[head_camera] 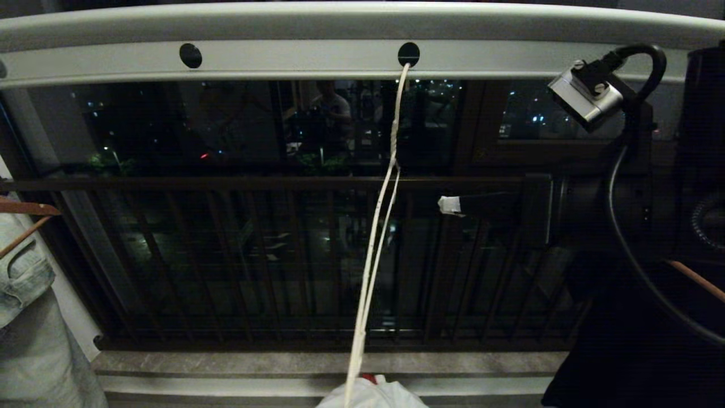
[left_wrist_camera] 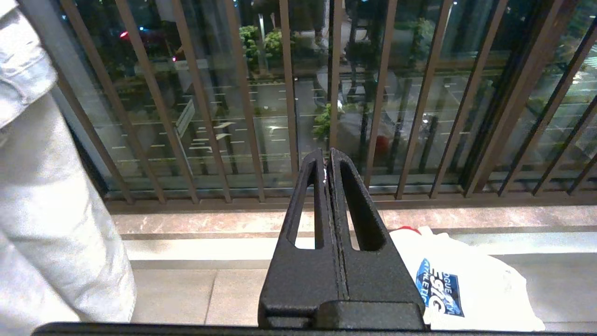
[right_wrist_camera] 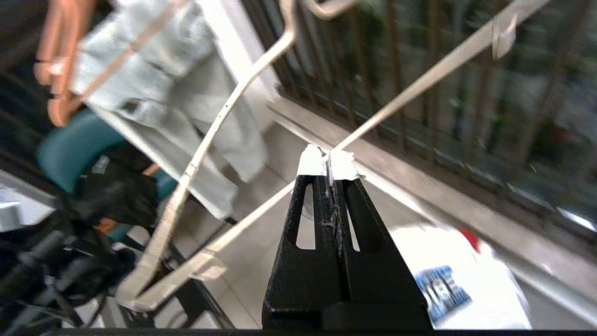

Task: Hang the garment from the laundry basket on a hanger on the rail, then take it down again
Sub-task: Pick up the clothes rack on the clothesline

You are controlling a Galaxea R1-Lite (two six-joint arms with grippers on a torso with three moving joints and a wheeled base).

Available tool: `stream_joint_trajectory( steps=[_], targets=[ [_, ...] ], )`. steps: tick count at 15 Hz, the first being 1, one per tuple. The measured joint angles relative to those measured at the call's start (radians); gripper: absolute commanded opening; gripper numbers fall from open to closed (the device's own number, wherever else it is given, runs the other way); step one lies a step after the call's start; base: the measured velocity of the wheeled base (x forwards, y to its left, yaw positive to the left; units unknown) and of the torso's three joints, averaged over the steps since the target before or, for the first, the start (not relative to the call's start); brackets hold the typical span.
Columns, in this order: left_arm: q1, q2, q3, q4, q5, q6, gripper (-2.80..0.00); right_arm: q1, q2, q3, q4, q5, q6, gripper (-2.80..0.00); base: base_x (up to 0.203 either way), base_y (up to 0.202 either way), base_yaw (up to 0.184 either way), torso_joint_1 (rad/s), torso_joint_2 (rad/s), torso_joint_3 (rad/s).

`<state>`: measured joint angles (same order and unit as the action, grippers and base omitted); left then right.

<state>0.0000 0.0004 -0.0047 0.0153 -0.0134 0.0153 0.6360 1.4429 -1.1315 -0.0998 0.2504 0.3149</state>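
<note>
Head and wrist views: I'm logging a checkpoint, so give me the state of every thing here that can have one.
hanger: hooked in a hole of the rail, bare, hanging edge-on.
garment: off the hanger, bunched low below it.
right gripper: shut, tips just short of the hanger's wire.
left gripper: shut, empty, pointing at the balcony bars.
denim garment: hanging on a wooden hanger at the left.

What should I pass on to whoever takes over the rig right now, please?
Right gripper: shut, fingers just short of an arm of the wire hanger; nothing is pinched.
Left gripper: shut, empty, idle facing the balcony bars.
Hanger hooked in a hole of the rail, bare.
T-shirt lies bunched low down below; the basket is not in view.
Done: not clear from this moment alone.
Left: depends on whether the shirt has already been hung.
</note>
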Motion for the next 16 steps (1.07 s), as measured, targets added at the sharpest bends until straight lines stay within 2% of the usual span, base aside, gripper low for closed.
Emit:
stream_joint_trajectory(
  steps=[4,10,16],
  targets=[
    [0.0,0.0,0.0,0.0,0.0,0.0,-2.8,0.024,0.042,-0.018,-0.088,-0.01,0.001,-2.8,0.0,0.0,0.0,0.0,0.0,0.0],
    [0.0,0.0,0.0,0.0,0.0,0.0,-2.8,0.022,0.096,-0.123,-0.136,-0.112,-0.009,-2.8,0.0,0.0,0.0,0.0,0.0,0.0],
    [0.0,0.0,0.0,0.0,0.0,0.0,-2.8,0.018,0.131,-0.179,-0.138,-0.115,-0.009,-2.8,0.0,0.0,0.0,0.0,0.0,0.0]
  ],
)
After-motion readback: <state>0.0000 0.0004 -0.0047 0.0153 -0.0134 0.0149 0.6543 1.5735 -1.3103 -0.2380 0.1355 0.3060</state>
